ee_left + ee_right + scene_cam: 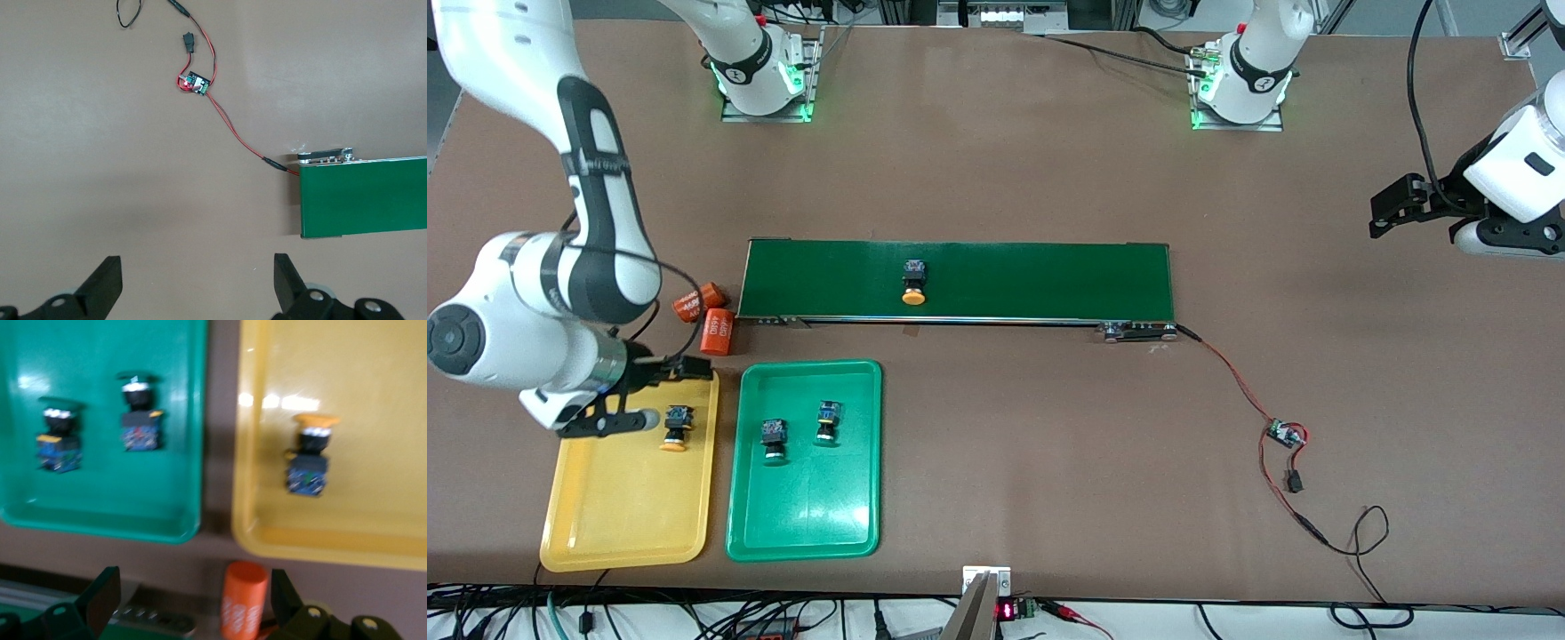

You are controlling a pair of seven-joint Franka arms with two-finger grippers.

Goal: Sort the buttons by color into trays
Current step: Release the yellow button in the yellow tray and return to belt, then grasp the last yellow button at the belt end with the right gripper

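The right gripper (627,396) hovers over the yellow tray (605,524), fingers spread, empty — one orange-capped button (676,427) lies in it, two green-capped buttons (774,440) in the green tray (818,533), another orange-capped one (913,281) on the conveyor belt (1049,280). The left gripper (1400,206) waits over bare worktop (1049,444) — fingers wide, empty.

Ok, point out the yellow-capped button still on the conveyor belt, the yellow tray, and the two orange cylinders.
Yellow-capped button on the belt (913,297): front view, on its round cap.
Yellow tray (623,524): front view, on a bare part of its floor.
Orange cylinders (717,331): front view, on the body of the one nearer the camera.

Even overhead light, right wrist view blurred
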